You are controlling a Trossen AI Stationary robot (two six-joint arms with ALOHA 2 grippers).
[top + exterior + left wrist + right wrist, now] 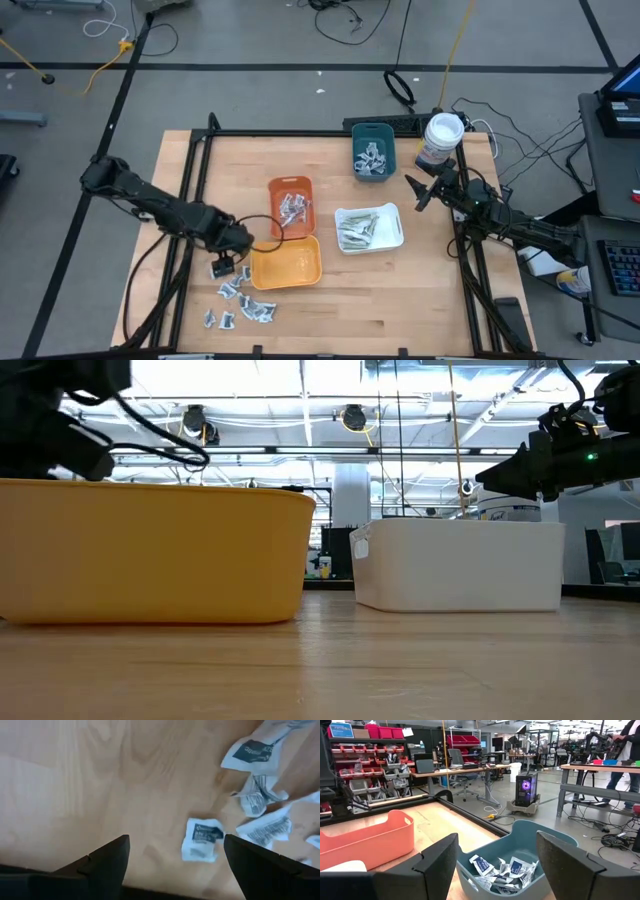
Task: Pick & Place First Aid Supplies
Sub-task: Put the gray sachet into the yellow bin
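Observation:
Loose silvery-white sachets (240, 298) with blue marks lie flat on the table near its front left, beside a yellow-orange tray (287, 264). My left gripper (226, 264) hangs over their far edge, pointing down and open. In the left wrist view one sachet (202, 839) lies on the wood below my left gripper (176, 840), between the two fingers and apart from both. My right gripper (416, 194) waits open and level at the table's right, facing the teal tray (520, 845).
An orange tray (291, 201) and the teal tray (373, 148) hold sachets. A white tray (368, 228) holds pale strips. A white tub (441, 140) stands at the back right. Bare wood lies left of the loose sachets. The low view shows the yellow-orange tray (150, 550) and the white tray (460, 565).

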